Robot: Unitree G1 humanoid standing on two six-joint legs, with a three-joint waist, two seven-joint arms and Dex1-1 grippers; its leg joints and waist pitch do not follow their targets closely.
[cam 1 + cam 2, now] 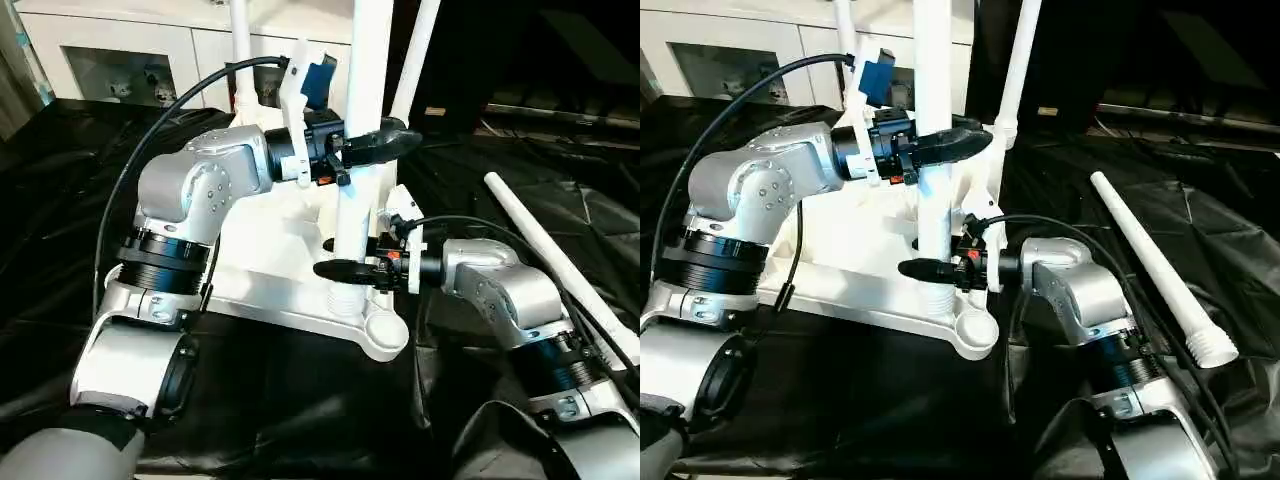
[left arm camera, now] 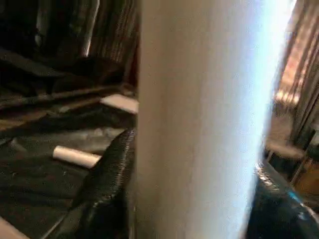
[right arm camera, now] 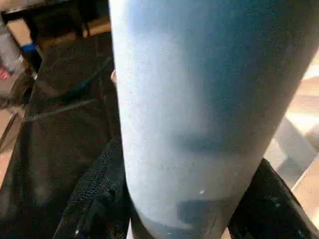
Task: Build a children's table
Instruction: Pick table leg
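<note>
Black sheeting covers the worktop (image 1: 300, 400); a white cabinet (image 1: 130, 60) with glass doors stands behind it at far left.

Tabletop (image 1: 280, 290) lies upside down on the sheeting, rim up, with an empty round socket (image 1: 385, 335) at its near corner. Two legs stand upright at the far side: one (image 1: 240, 50) at left, one (image 1: 415, 60) further right, leaning slightly.

Left end effector (image 1: 385, 142) reaches in from the left, fingers level, opening around a third leg (image 1: 362, 100) high on its shaft. In the left wrist view the leg (image 2: 204, 119) sits between the two black fingers (image 2: 107, 189), which are opening.

The third leg is upright, its ribbed lower end (image 1: 343, 300) down at the tabletop's near rim, just beside the empty socket. Cannot tell if it is seated.

Right end effector (image 1: 350, 270) comes in from the right, lower on the same leg, just above the ribbed end. Its fingers (image 3: 97, 199) flank the shaft on both sides, gripping it.

Fourth leg (image 1: 1150, 270) lies loose on the sheeting at right, well apart from the tabletop, ribbed end toward the robot.
</note>
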